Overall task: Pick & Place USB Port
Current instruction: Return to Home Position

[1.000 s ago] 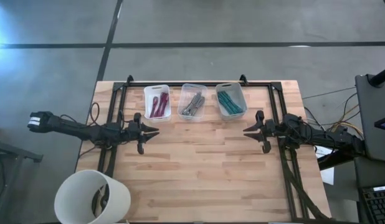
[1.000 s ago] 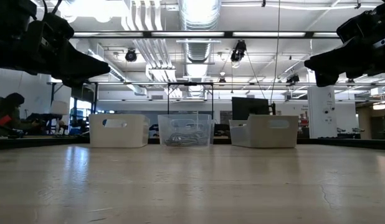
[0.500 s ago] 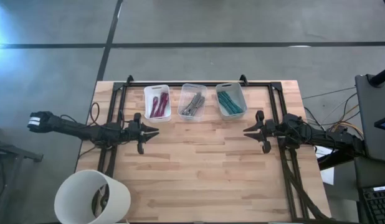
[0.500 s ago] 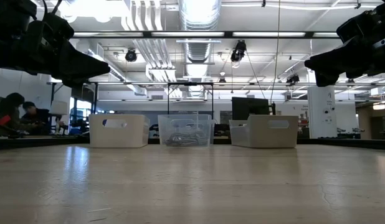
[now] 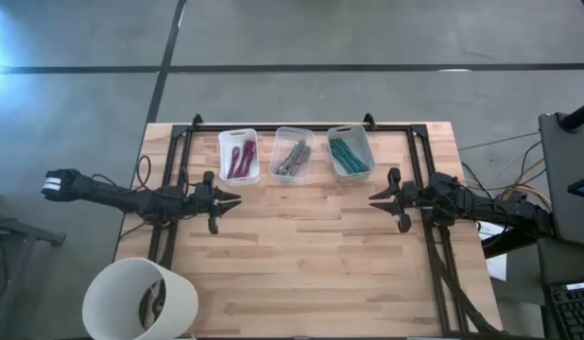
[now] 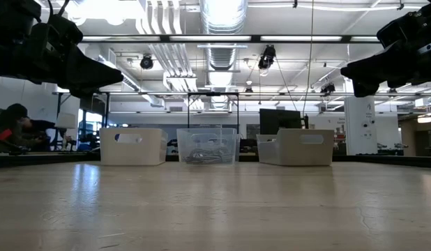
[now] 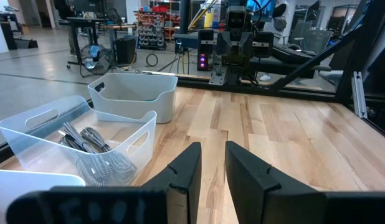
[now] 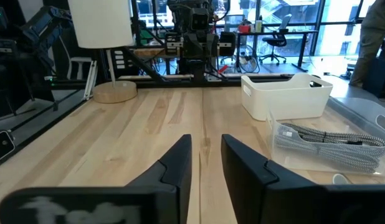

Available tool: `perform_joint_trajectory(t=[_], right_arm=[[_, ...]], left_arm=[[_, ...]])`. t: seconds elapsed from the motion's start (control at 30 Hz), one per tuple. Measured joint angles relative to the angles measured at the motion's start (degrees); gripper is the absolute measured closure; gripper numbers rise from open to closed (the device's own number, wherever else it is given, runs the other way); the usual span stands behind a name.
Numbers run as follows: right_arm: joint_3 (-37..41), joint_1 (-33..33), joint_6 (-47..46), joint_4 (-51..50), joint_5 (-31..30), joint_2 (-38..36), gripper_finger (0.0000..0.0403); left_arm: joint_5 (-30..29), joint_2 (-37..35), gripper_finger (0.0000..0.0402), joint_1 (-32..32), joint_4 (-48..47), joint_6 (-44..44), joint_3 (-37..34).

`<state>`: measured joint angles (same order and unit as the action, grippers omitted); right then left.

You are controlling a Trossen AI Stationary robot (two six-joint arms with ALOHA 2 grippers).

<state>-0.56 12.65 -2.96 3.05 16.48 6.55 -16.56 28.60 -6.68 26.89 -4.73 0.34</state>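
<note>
Teal charger cables lie bundled inside the gray bin, the rightmost of three bins lined along the far edge of the desk, their long axis running near to far with a slight tilt. Beside it to the left stands a clear bin holding gray cables, and left of that a white bin with maroon cables. No cable shows loose on the bare wood, so the sorting looks finished, and what remains is only for the arms to settle at rest. From the right gripper the gray bin lies just to the far left, which makes the right arm the nearer one. The left gripper sits well apart from it, across the desk, closest to the white bin. Both grippers hang above the wood at mid depth, level and pointing inward at each other. Each is released and empty: the left wrist view shows its fingers a narrow gap apart with nothing between them, and the right wrist view shows the same. Against the frames of a second and half a second ago, neither arm, bin nor cable has shifted, so I judge the return already made. The only change is a person in the room beyond the desk's left side, who has altered posture.
</note>
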Motion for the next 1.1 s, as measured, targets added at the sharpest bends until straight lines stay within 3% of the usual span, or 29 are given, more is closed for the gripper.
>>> perform_joint_trajectory(t=[0.53,1.1], right_arm=[[0.00,0.00,0.00,-0.02,0.01,0.00,0.0335],[0.00,0.01,0.00,-0.02,0.01,0.01,0.0317]], left_arm=[[-0.01,-0.01,0.0321,0.00,-0.01,0.00,0.00],[-0.02,-0.01,0.0321,0.00,0.00,-0.02,0.00]])
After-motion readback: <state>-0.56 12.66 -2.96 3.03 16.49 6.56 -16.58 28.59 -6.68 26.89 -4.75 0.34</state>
